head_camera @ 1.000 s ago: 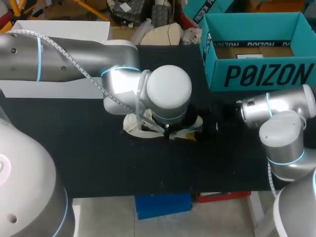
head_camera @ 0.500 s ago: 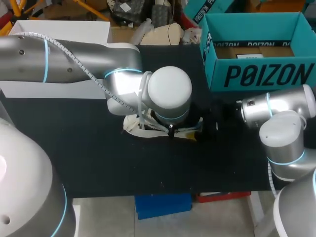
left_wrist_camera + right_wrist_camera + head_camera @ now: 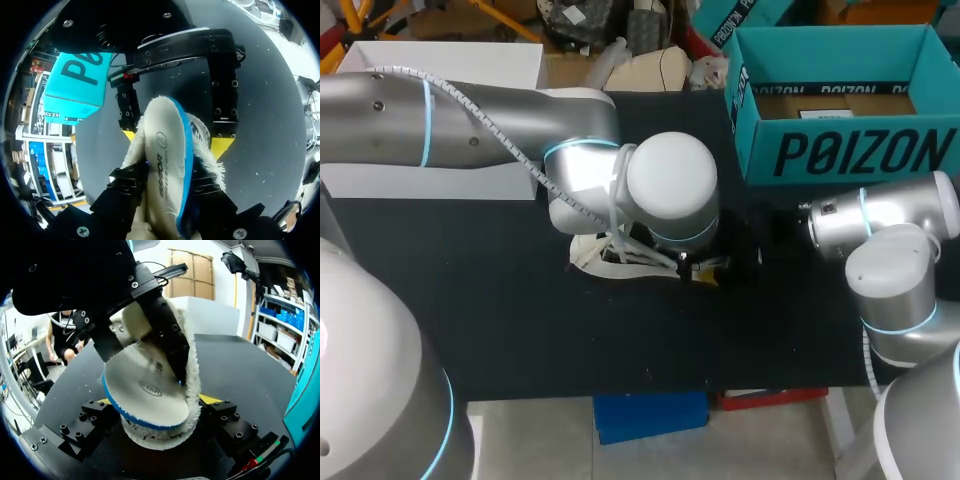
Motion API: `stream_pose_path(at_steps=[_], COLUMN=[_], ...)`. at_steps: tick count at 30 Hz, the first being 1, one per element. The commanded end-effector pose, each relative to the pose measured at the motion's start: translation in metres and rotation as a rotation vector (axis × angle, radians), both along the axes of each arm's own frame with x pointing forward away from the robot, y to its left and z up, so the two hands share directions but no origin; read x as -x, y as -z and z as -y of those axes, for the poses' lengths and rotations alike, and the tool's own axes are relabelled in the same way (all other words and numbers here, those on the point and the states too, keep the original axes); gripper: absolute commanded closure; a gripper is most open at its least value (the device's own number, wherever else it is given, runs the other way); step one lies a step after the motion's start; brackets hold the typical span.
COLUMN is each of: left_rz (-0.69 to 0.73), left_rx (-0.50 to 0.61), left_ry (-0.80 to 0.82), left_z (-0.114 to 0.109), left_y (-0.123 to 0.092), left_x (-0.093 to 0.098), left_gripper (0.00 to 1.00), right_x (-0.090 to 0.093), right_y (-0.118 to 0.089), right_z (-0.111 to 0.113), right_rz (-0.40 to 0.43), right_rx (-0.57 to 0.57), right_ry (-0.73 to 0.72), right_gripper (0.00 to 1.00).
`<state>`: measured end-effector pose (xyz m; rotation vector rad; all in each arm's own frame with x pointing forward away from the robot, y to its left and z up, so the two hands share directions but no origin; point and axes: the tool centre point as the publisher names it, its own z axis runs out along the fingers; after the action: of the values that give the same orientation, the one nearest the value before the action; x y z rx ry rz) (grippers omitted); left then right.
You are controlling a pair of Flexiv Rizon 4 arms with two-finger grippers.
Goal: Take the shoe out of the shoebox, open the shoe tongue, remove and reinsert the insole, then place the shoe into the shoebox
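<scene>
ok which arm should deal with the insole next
Left. The left gripper is closing on the insole sticking up from the shoe. The right gripper holds the shoe from both sides, so it probably suits steadying.

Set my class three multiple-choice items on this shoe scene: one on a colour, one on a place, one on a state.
1. What colour is the shoebox? A teal B red C yellow
2. Where is the insole? A in the shoebox B between the left gripper's fingers C on the floor
3. The shoebox is: A shut B upside down C open
Answers: A, its walls are teal; B, both fingers are closing on it over the shoe; C, its inside shows.
</scene>
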<state>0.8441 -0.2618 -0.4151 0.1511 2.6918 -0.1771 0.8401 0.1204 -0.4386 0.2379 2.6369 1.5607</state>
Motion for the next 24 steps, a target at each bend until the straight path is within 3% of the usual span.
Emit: stream_pose_path(at_steps=[1,7,8,9,16,24], left_rz=[-0.004,-0.009,-0.008,-0.007,0.001,0.005], left_rx=[-0.002,0.01,0.012,0.013,0.031,0.121], left_ry=[0.003,-0.005,-0.006,-0.007,0.013,0.016], left_z=[0.01,0.015,0.016,0.016,0.006,-0.016], left_y=[0.006,0.004,0.004,0.003,-0.008,-0.045], left_x=[0.003,0.003,0.003,0.003,0.012,0.029], left_gripper=[0.64,0.76,0.93,0.99,1.0,1.0], right_x=[-0.001,-0.001,-0.001,-0.001,-0.001,-0.001], right_y=[0.001,0.001,0.001,0.001,0.001,0.001], right_z=[0.0,0.0,0.0,0.0,0.0,0.0], right_rz=[-0.001,-0.001,-0.001,-0.001,-0.001,-0.001], right_rx=[0.0,0.0,0.0,0.0,0.0,0.0], right_ry=[0.001,0.001,0.001,0.001,0.001,0.001], right_gripper=[1.0,1.0,1.0,1.0,1.0,1.0])
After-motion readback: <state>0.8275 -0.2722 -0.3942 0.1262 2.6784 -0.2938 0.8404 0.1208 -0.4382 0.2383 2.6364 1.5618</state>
